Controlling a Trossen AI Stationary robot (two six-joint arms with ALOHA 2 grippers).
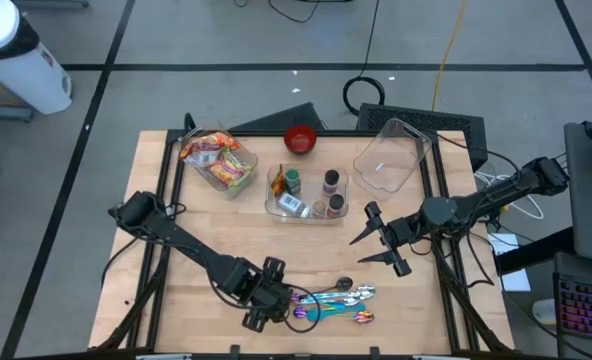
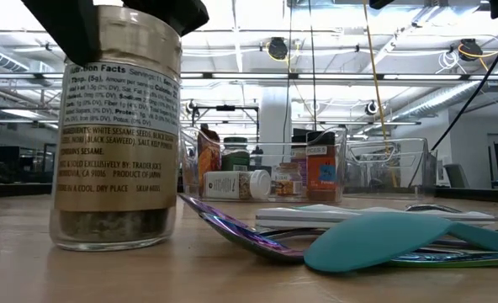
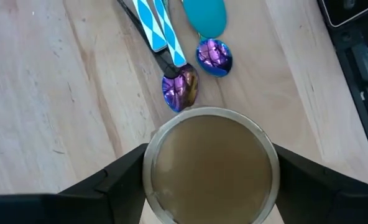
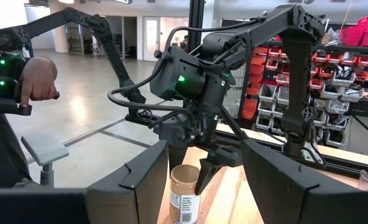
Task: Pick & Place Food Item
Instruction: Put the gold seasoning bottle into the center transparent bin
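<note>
A glass spice jar (image 2: 114,135) with a printed label and dark seeds stands upright on its base on the wooden table, near the front edge. My left gripper (image 3: 210,186) comes down over it, one finger on each side of the jar's top (image 3: 210,165). In the high view the left gripper (image 1: 264,303) hides the jar. The right wrist view shows the jar (image 4: 185,194) under that gripper. My right gripper (image 1: 358,250) hangs open above the table's right half, holding nothing. My left gripper has the jar's top rim (image 3: 151,168) between its two fingers, one finger (image 3: 125,183) on each of two opposite sides. The fingers come from above, slanting down. The jar stays upright, with its base (image 2: 114,242) on the table.
Iridescent spoons and a teal spatula (image 1: 336,300) lie just right of the jar. At the back stand a clear bin of spice bottles (image 1: 276,205), a bin of snack bags (image 1: 219,160), a red bowl (image 1: 299,139) and a tipped clear bin (image 1: 391,155). A person's hand (image 4: 38,81) shows beyond the table.
</note>
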